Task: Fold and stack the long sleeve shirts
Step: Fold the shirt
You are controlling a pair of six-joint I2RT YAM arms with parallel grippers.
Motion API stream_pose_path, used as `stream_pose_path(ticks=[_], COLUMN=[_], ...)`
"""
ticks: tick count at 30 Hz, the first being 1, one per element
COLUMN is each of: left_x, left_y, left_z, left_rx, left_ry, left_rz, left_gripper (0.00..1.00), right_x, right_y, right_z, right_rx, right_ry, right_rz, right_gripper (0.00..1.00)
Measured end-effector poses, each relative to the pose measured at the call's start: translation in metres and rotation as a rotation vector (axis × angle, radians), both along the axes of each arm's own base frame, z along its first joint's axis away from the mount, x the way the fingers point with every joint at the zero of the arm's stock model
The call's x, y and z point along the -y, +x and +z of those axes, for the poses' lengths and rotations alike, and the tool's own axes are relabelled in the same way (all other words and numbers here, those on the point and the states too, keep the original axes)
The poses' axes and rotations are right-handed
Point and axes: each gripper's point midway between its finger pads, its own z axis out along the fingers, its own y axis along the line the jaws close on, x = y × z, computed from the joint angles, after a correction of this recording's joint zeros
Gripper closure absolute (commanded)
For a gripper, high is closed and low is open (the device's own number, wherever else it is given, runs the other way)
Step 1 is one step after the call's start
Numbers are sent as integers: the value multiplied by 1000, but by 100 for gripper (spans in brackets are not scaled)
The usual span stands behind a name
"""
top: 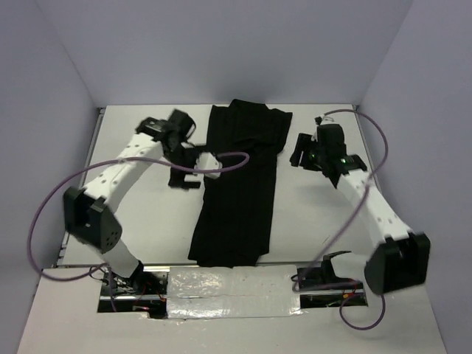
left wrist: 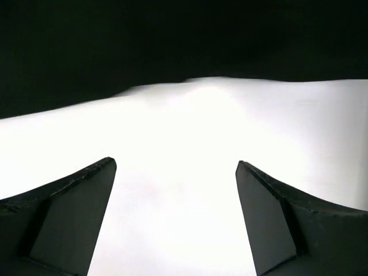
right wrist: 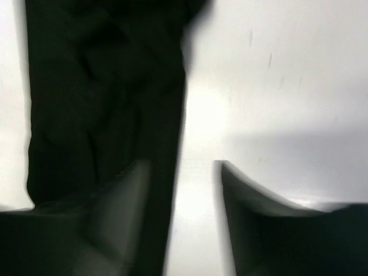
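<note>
The black long sleeve shirt (top: pixel 240 184) lies on the white table (top: pixel 140 214) as a long narrow strip running from the far middle toward the near edge. No neck label shows. My left gripper (top: pixel 186 178) is open and empty just left of the shirt's left edge. In the left wrist view, the left gripper (left wrist: pixel 175 164) has bare table between its fingers and black fabric (left wrist: pixel 172 40) ahead. My right gripper (top: pixel 298 155) is open, right of the shirt's upper part. In the blurred right wrist view, the right gripper (right wrist: pixel 183 167) straddles the shirt's (right wrist: pixel 103 86) right edge.
Grey walls close in the table on the left, far and right sides. Purple cables (top: pixel 44 221) loop from both arms. A silver taped strip (top: pixel 236 291) runs along the near edge between the arm bases.
</note>
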Motion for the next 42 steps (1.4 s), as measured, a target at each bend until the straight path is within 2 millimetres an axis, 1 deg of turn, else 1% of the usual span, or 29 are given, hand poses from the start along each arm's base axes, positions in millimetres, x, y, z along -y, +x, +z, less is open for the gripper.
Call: stream_pose_path(ticks=[1,3,4,5,6,7,8,9,11,12,13,14,15,17,18,20,23,27,28,31,32,34,35,36,37,38,39,41,42], left_x=[4,11,12,13,14,14,17,21,28,25,18,10,1,-10,-11,-4,12,29,33,47,51,57,60,62,64,65,67,68,69], left_y=[23,53,56,54,47,35,20,5,-28,-48,-67,-84,-102,-125,-131,-135,-135,-138,-140,-140,-139,-139,-140,-141,-143,-145,-147,-149,-150], left_z=[31,100,125,150,160,161,150,133,71,33,-6,-35,-58,-83,-88,-91,-95,-103,-106,-111,-111,-113,-113,-114,-115,-116,-116,-119,-118], left_rx=[154,456,560,667,723,745,731,705,590,504,422,365,315,301,323,387,455,475,471,494,512,535,540,538,530,519,507,484,472], left_ry=[-37,-132,-173,-217,-235,-237,-229,-219,-179,-141,-102,-74,-49,-40,-51,-90,-134,-171,-178,-207,-220,-242,-253,-260,-267,-275,-283,-290,-297], left_rz=[-19,-43,-46,-62,-99,-147,-211,-272,-402,-465,-523,-569,-614,-695,-731,-788,-854,-905,-913,-929,-931,-927,-921,-918,-910,-900,-887,-858,-836], left_gripper=[1,1,1,1,9,22,36,50,44,29,24,19,17,16,16,16,18,23,24,28,35,43,51,56,64,90,99,100,100], right_x=[3,13,17,20,23,23,20,11,-10,-21,-33,-45,-54,-66,-68,-70,-75,-82,-84,-95,-100,-109,-114,-118,-122,-126,-128,-132,-132], right_y=[-2,-11,-17,-22,-30,-35,-36,-36,-39,-45,-56,-76,-99,-140,-156,-175,-192,-218,-222,-223,-223,-224,-224,-224,-225,-226,-227,-231,-233], right_z=[20,58,74,82,86,88,87,79,51,31,7,-20,-43,-74,-84,-93,-104,-125,-127,-127,-126,-127,-127,-128,-128,-129,-131,-135,-137], right_rx=[95,298,400,465,504,521,516,481,363,291,210,112,19,-122,-173,-224,-278,-385,-410,-412,-414,-422,-424,-429,-436,-445,-459,-480,-494], right_ry=[-23,-47,-37,-19,5,31,53,87,153,180,208,239,263,292,306,330,362,360,366,386,401,423,438,445,454,460,463,466,465], right_rz=[5,-12,-20,-25,-22,-14,2,30,86,112,134,156,177,212,215,205,194,203,204,222,232,249,259,269,279,289,299,317,320], right_gripper=[0,0,3,7,16,32,38,40,38,35,24,19,17,16,16,17,20,20,20,20,20,23,26,33,36,41,53,67,82])
